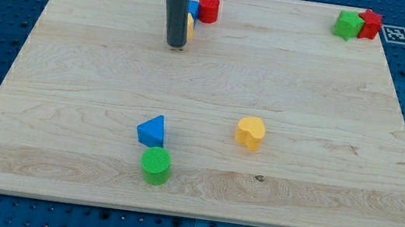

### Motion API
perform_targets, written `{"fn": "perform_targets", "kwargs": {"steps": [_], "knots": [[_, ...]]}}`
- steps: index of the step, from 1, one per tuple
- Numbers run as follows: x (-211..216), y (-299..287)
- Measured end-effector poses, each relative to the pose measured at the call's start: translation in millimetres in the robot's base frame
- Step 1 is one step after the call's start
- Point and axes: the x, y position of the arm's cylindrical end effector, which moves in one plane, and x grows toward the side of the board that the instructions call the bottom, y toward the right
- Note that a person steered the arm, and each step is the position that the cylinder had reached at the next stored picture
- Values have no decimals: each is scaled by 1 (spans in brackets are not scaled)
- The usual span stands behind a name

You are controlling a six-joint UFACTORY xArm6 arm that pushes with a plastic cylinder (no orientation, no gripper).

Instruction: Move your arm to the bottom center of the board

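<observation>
The wooden board (207, 75) lay flat. My tip (175, 45), on a vertical rod without jaws, stood just left of partly hidden yellow (190, 24) and blue (194, 7) blocks.

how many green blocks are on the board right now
2. A green cylinder sits near the view's bottom, just below the blue triangle. Another green block is at the top right, touching the red star. The rod may hide others.

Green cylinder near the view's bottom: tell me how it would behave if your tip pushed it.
The green cylinder stands upright on a flat end, so it would probably slide on the smooth wooden board rather than roll. It looks squat, so tipping seems unlikely. The blue triangular block sits close above it and might get shoved along. My tip is far off.
</observation>
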Motion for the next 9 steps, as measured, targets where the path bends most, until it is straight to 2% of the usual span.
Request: {"fn": "perform_targets", "kwargs": {"steps": [2,4,6,7,9], "knots": [[-21,1],[-24,1],[-11,-1],[-4,-22],[57,-60]]}}
